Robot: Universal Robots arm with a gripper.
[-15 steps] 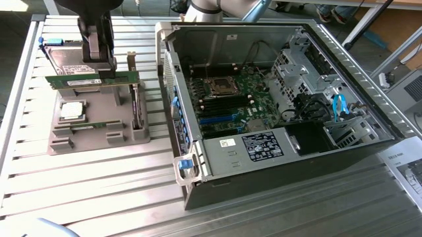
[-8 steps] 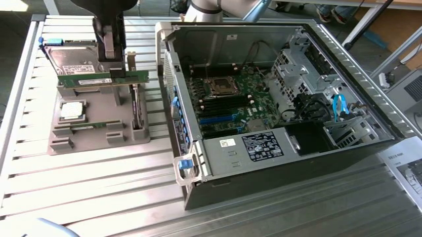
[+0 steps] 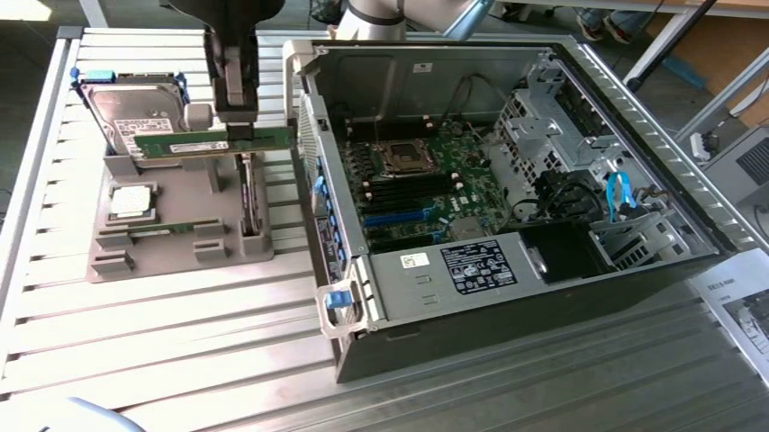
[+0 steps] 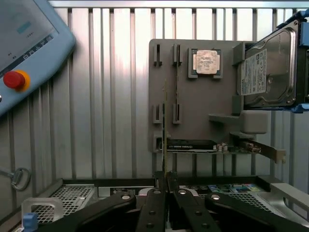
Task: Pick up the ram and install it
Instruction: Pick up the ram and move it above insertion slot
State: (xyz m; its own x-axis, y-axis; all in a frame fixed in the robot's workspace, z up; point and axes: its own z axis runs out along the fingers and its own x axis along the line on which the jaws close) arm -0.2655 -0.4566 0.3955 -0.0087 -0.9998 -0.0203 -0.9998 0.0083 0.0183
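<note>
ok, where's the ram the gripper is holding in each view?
Exterior view: the ram is held broadside by the gripper, above the grey holder, toward the exterior view's left.
Wrist view: the ram is edge-on, a thin line from the gripper out over the grey holder.
Shared landmark: the silver processor chip.

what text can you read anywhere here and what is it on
No text can be read.
ram sticker: too small.
hard drive label: blurred.
black label in the case: too small.
processor markings: blurred.
pendant screen: blurred.
</note>
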